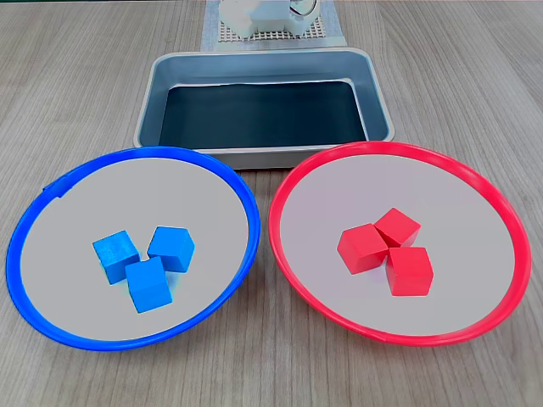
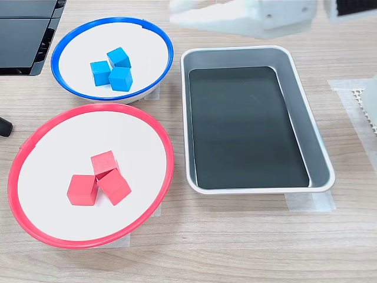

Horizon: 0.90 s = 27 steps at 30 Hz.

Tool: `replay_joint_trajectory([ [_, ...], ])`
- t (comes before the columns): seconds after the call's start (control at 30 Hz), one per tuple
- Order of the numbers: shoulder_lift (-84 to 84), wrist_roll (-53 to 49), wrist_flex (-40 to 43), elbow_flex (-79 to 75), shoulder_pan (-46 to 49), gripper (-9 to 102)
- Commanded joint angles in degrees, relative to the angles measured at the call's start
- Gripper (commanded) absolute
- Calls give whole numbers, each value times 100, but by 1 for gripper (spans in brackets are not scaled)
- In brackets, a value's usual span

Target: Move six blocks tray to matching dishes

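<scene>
Resting in matching dishes [image 1: 51,191], six blocks [image 1: 153,259]; tray [image 1: 377,102] bare; jaws' state hidden, untellable.

We see our white arm [image 2: 259,16] blurred along the top edge, its gripper's jaws out of sight

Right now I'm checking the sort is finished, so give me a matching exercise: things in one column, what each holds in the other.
Things:
1. blue-rimmed dish
2. red-rimmed dish
3. tray

Contents:
A. nothing, bare black bottom
B. three blue blocks
C. three red blocks

Pairs: 1-B, 2-C, 3-A
</scene>
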Motion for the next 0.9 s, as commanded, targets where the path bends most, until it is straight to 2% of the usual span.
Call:
replay_joint_trajectory([
  [0.0,1573,229,1107,844,-26,0],
  [0.17,3498,141,3551,1354,-9,0],
  [0.27,3700,176,4254,1354,0,0],
  [0.37,3700,176,4588,1354,53,0],
  [0.53,3700,176,4597,1354,62,3],
  [0.57,3700,176,4597,1354,62,0],
  [0.87,3700,176,4597,1354,62,0],
])
